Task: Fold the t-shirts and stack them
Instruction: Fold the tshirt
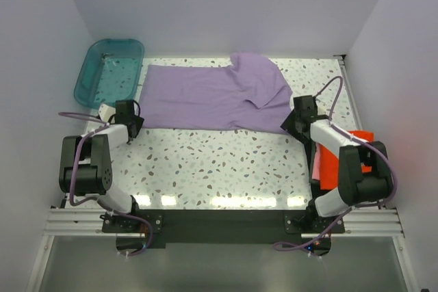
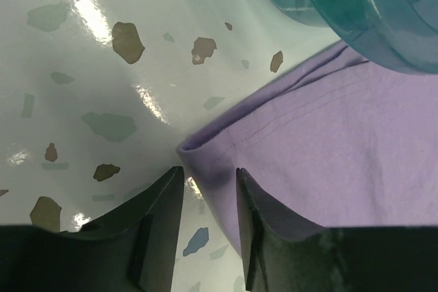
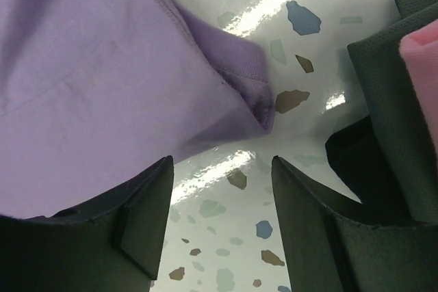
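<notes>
The lavender t-shirt (image 1: 212,97) lies spread flat across the far half of the table, with one part folded over at its far right. My left gripper (image 1: 132,128) is open at the shirt's near left corner. In the left wrist view that corner (image 2: 205,158) lies between the fingertips of the gripper (image 2: 209,184), with table showing beside it. My right gripper (image 1: 295,122) is open at the near right corner. In the right wrist view that corner (image 3: 256,104) lies just ahead of the wide-open gripper (image 3: 222,169). The orange-red t-shirt (image 1: 340,162) lies folded at the right edge, partly under my right arm.
A teal plastic tub (image 1: 109,70) stands at the far left corner, its rim touching the shirt's edge in the left wrist view (image 2: 383,25). A dark textured cloth (image 3: 390,94) lies under the pink folded shirt beneath the orange-red one. White walls enclose the table.
</notes>
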`<state>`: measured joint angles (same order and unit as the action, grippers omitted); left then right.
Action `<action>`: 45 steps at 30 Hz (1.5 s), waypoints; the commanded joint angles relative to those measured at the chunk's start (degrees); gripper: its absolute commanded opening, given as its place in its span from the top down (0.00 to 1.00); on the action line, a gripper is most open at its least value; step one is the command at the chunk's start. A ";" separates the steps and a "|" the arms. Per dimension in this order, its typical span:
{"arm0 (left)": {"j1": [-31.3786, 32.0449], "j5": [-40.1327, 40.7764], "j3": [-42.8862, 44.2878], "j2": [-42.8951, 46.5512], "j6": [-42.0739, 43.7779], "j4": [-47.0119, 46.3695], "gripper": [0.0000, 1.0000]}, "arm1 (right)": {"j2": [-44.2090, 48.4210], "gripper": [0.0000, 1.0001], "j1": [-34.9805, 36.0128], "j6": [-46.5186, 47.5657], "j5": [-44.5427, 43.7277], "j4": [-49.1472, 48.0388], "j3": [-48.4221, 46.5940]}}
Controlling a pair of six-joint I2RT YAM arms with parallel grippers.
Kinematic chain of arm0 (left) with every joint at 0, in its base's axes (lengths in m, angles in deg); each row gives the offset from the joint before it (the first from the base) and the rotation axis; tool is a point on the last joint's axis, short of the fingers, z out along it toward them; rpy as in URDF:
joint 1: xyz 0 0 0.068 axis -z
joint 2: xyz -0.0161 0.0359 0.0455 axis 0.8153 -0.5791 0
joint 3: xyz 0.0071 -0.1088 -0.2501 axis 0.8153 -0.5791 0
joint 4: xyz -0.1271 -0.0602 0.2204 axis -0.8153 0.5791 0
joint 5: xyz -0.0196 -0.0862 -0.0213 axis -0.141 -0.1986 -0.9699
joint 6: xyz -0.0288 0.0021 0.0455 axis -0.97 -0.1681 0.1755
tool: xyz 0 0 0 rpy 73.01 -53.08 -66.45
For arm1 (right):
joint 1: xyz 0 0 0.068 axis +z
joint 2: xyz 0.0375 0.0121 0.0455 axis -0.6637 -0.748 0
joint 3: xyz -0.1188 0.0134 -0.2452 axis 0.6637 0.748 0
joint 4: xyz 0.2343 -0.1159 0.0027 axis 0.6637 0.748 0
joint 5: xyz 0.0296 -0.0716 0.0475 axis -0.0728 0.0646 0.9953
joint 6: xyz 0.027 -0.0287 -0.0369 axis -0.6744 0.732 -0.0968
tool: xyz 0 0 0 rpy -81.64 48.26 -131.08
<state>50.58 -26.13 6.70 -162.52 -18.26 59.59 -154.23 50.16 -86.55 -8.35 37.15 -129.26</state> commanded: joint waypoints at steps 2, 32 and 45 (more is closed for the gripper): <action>-0.71 2.26 0.49 -2.40 -0.06 2.82 0.62 | -3.69 0.39 -0.23 -1.85 -3.14 -4.17 -0.68; -3.97 6.48 1.29 14.00 3.80 19.86 1.00 | 14.73 1.00 -7.79 3.60 1.77 13.75 -5.35; -4.58 5.69 -11.63 29.68 5.12 22.07 1.00 | 22.68 0.63 -8.05 6.32 15.75 8.15 9.33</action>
<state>46.65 -21.56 -3.50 -133.45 -14.76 81.62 -128.19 41.94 -81.72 1.92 50.79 -121.76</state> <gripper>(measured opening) 0.021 0.359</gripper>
